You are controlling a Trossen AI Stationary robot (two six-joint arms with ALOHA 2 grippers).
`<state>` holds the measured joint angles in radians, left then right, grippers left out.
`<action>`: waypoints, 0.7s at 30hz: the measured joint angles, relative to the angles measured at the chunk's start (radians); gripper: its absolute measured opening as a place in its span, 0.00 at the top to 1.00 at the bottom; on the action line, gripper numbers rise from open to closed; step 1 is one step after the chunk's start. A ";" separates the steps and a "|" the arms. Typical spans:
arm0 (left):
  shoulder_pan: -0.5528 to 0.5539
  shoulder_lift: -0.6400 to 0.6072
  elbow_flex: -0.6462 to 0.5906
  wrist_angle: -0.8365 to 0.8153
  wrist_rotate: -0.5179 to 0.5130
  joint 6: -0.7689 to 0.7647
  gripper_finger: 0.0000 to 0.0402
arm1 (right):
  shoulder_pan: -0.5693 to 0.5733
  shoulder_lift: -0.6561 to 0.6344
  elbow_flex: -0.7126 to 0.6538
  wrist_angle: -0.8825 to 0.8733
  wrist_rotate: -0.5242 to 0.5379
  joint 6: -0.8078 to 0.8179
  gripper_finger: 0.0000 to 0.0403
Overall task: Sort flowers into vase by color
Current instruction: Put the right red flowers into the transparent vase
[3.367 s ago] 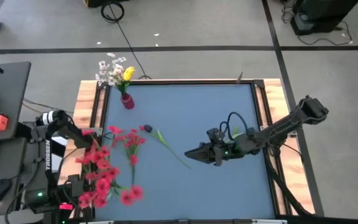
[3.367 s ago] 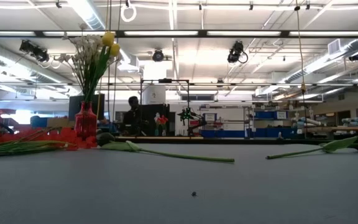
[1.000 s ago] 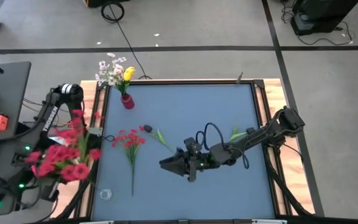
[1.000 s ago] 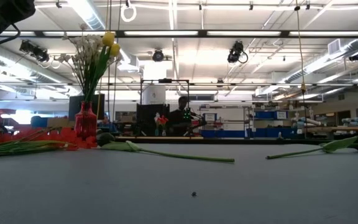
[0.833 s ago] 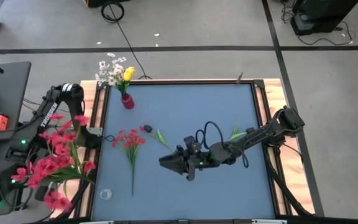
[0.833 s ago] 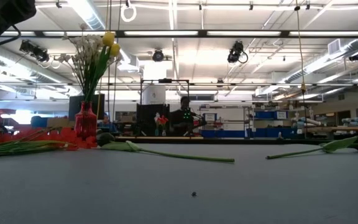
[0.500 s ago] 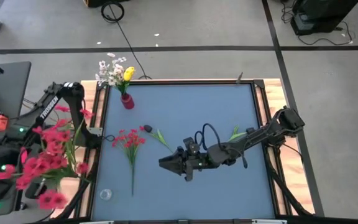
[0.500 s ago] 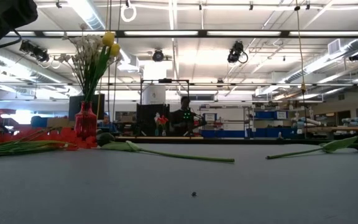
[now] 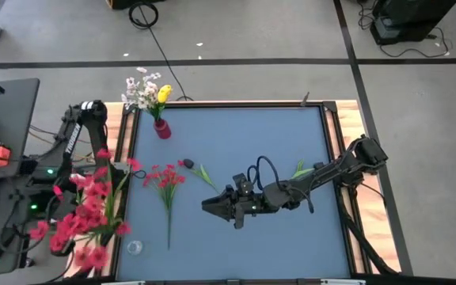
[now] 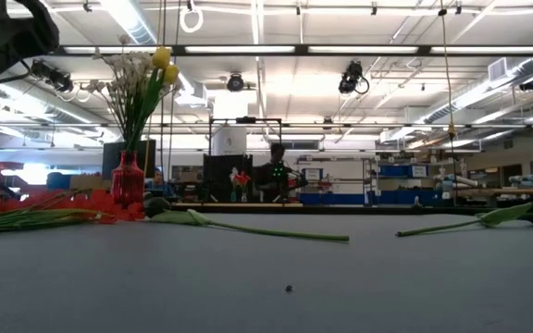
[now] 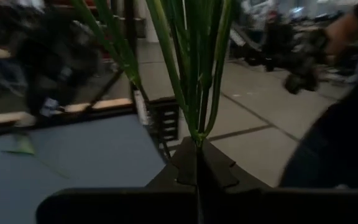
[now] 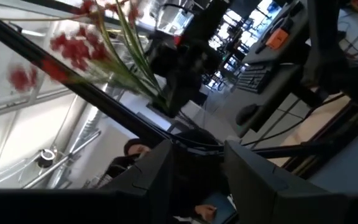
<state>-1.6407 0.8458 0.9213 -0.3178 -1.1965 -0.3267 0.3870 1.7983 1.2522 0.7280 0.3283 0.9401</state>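
Stems of a red flower bunch (image 9: 85,218) sit clamped in the closed left gripper (image 11: 197,163), lifted off the surface's (image 9: 291,134) nine-o'clock edge, blossoms hanging toward seven o'clock. Right gripper (image 9: 209,206) hovers near the middle of the surface, fingers (image 12: 253,180) parted and holding nothing. Just at its ten o'clock lies a dark-budded flower (image 9: 198,171), and beside that a red spray (image 9: 165,184) lying flat. At eleven o'clock stands the red vase (image 9: 161,129), holding white blossoms (image 9: 139,91) and a yellow tulip (image 9: 164,94). Another green stem (image 9: 302,170) lies at three o'clock.
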 joint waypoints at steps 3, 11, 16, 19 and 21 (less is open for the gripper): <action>0.002 -0.033 -0.129 0.206 0.031 0.071 1.00 | 0.000 0.000 0.000 -0.008 0.000 0.015 0.62; 0.002 -0.067 -0.355 0.489 0.060 0.178 1.00 | 0.004 0.000 -0.001 -0.029 -0.014 0.055 0.62; 0.004 -0.067 -0.398 0.500 0.060 0.140 1.00 | 0.019 0.000 -0.001 -0.035 -0.010 0.059 0.62; 0.008 -0.068 -0.406 0.500 0.060 0.130 1.00 | 0.026 0.000 -0.001 -0.035 -0.009 0.077 0.62; 0.008 -0.067 -0.405 0.491 0.063 0.120 1.00 | 0.031 0.000 -0.001 -0.040 -0.008 0.078 0.62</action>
<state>-1.6325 0.7788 0.5159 0.1732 -1.1334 -0.2072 0.4182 1.7981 1.2514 0.6879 0.3202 1.0183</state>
